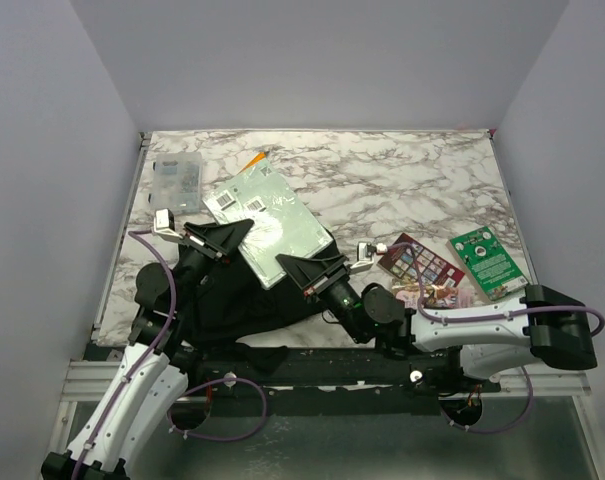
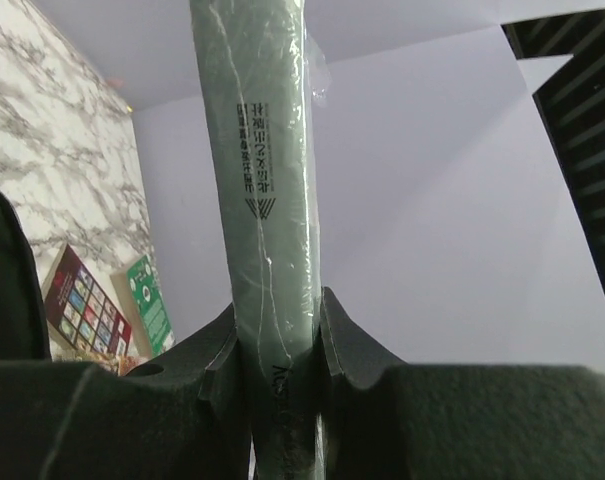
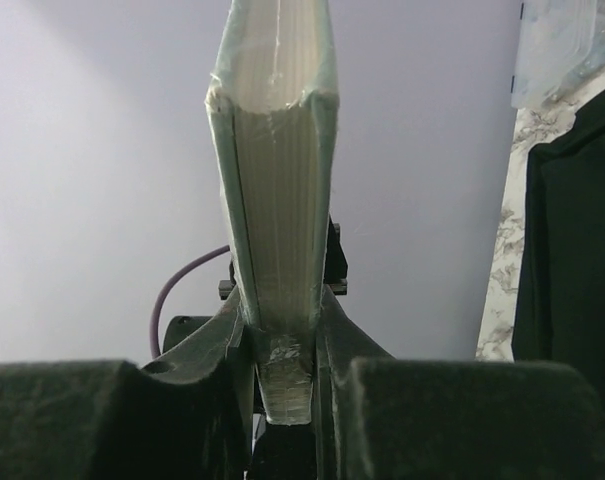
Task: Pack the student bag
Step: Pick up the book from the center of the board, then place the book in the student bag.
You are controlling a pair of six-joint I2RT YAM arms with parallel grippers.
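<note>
Marble table (image 1: 402, 180), pale walls (image 1: 312, 60) on left, far and right sides. Your left hand (image 1: 222, 238) and right hand (image 1: 317, 268) each clamp the green wrapped book (image 1: 277, 225). The student bag (image 1: 232, 300) lies near left at the table's near edge. You have open marble far right. Clear box (image 1: 174, 182) far left; palette card (image 1: 422, 265) and green card (image 1: 487, 262) near right.

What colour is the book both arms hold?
Pale green; the book shows best in the left wrist view.
</note>
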